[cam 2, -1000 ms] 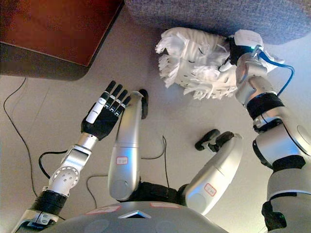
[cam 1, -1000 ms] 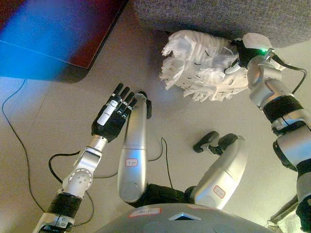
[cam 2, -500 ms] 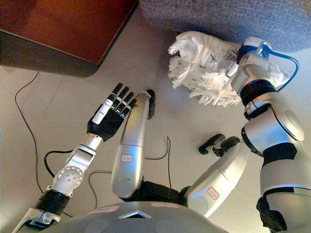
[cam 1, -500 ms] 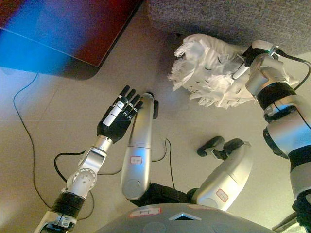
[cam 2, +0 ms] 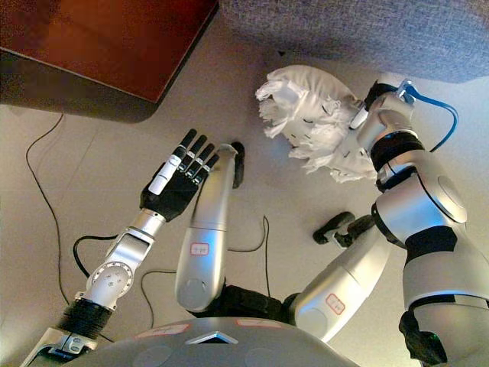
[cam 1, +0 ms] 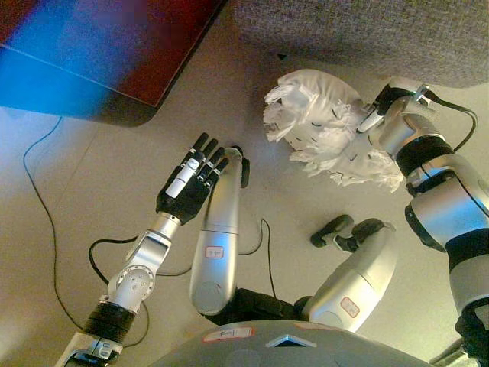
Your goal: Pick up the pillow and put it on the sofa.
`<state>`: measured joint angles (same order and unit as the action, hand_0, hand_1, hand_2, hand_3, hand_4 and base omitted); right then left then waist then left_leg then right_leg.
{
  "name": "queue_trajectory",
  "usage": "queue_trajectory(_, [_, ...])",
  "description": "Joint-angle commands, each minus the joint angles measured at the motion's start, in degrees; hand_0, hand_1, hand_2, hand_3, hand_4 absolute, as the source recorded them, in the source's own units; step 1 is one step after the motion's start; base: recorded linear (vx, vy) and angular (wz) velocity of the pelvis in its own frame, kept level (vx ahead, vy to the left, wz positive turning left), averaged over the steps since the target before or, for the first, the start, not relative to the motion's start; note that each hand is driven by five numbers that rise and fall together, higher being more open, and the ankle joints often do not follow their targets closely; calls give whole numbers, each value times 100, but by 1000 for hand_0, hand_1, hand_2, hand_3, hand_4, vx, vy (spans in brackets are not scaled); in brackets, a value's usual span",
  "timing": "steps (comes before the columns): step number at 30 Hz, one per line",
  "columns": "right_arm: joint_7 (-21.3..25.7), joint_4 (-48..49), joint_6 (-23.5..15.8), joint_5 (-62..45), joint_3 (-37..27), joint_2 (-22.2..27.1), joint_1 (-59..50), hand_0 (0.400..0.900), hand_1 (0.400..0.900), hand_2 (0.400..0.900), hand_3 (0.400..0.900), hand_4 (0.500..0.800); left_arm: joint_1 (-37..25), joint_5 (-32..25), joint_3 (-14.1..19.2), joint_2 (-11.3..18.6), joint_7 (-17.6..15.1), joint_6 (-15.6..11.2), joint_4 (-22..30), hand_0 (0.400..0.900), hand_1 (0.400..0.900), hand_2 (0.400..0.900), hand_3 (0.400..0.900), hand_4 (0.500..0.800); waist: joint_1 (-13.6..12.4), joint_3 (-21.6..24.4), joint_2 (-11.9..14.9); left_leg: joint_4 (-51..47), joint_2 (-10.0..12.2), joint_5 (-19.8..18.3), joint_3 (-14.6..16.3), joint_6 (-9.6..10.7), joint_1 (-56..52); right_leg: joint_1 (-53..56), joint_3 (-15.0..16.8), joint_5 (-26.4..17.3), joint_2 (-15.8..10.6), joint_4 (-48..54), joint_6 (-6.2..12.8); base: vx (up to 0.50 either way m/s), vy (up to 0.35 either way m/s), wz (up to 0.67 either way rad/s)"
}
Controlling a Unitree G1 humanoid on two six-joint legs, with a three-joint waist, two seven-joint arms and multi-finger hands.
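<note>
My right hand (cam 1: 380, 113) is at the pillow (cam 1: 325, 122), pressed into its right side, and I can see only the dark back of the hand and a white fingertip cover against the fabric. The rest of the fingers are buried in the ruffles, curled closed, but I cannot tell whether they have hold of the cloth.

The pillow is white and shaggy (fringed strips hang off its left and lower sides). It sits over the floor (cam 1: 92, 191) just in front of the sofa (cam 1: 359, 30), whose grey fabric runs along the top edge of the view. There is a thin strip of floor showing between the pillow's top and the sofa's lower edge, so the two look apart. I cannot tell whether the pillow's underside touches the floor or is lifted clear of it.

My left hand (cam 1: 187, 182) is well apart from the pillow, out to the left and lower down, above bare floor. Its fingers are straight and spread slightly, palm turned towards me, holding nothing.

A dark red-brown table (cam 2: 99, 46) fills the top left corner, its rounded corner over the floor, well clear of both hands.
</note>
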<state>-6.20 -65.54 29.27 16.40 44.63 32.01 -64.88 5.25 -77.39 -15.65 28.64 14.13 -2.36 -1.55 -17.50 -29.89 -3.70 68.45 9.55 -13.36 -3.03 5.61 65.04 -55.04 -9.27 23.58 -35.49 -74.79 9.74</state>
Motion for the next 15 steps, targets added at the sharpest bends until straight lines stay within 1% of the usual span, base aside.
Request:
queue_trajectory(1, [482, -205, -81, -42, -247, 510, -354, 400, 400, 400, 400, 500, -59, -74, -311, -123, 92, -37, 537, 900, 900, 900, 900, 800, -104, 9, -360, 647, 454, -692, -290, -211, -219, -621, 2, -799, 201, 283, -415, 0, 0, 0])
queue_trajectory(3, [567, -159, -212, -218, -267, 548, -341, 400, 400, 400, 400, 500, -56, -95, -310, -111, 87, -68, 517, 900, 900, 900, 900, 800, -97, 9, -359, 610, 462, -688, -274, -211, -221, -616, -10, -798, 202, 300, -413, 0, 0, 0])
queue_trajectory(6, [846, 39, -557, -554, -362, 574, -325, 400, 400, 400, 400, 500, -44, -101, -284, -131, 60, -126, 479, 900, 900, 900, 900, 800, -73, 9, -351, 437, 470, -653, -219, -200, -287, -557, -46, -830, 237, 417, -392, -10, 39, -6])
queue_trajectory(8, [990, 207, -749, -679, -430, 597, -309, 400, 400, 400, 400, 500, -40, -89, -267, -131, -51, -174, 506, 900, 900, 900, 900, 800, -52, 9, -335, 313, 472, -638, -184, -192, -354, -502, -79, -873, 267, 528, -368, -9, 29, -8])
queue_trajectory(10, [1146, 697, -859, -825, -529, 703, -231, 400, 400, 400, 400, 500, 9, -23, -196, -119, -168, -286, 499, 900, 900, 900, 900, 800, -10, 9, -287, 12, 492, -567, -109, -176, -507, -360, -151, -971, 323, 778, -333, -1, 22, -13])
queue_trajectory(11, [1185, 951, -860, -877, -585, 761, -175, 400, 400, 400, 400, 500, 31, 54, -152, -113, -277, -334, 502, 900, 900, 900, 900, 800, 11, 9, -263, -148, 510, -523, -71, -168, -593, -264, -188, -1033, 344, 935, -325, 6, 19, -14])
queue_trajectory(12, [1272, 1136, -945, -946, -622, 819, -125, 400, 400, 400, 400, 500, 47, 115, -111, -101, -392, -387, 506, 900, 900, 900, 900, 800, 30, 9, -241, -300, 528, -471, -40, -162, -681, -171, -224, -1089, 360, 1068, -320, 15, 21, -16])
queue_trajectory(14, [1318, 2006, -861, -989, -810, 1032, 117, 400, 400, 400, 400, 500, 100, 220, 29, -104, -531, -453, 525, 900, 900, 900, 900, 800, 118, 9, -162, -849, 590, -293, 97, -131, -970, 135, -336, -1273, 423, 1543, -294, 18, 30, -20])
queue_trajectory(15, [1358, 2325, -912, -962, -937, 1112, 281, 400, 400, 400, 400, 500, 136, 310, 87, -98, -594, -484, 560, 900, 900, 900, 900, 800, 159, 9, -130, -1067, 609, -215, 164, -121, -1106, 276, -388, -1357, 459, 1755, -280, 11, 32, -19])
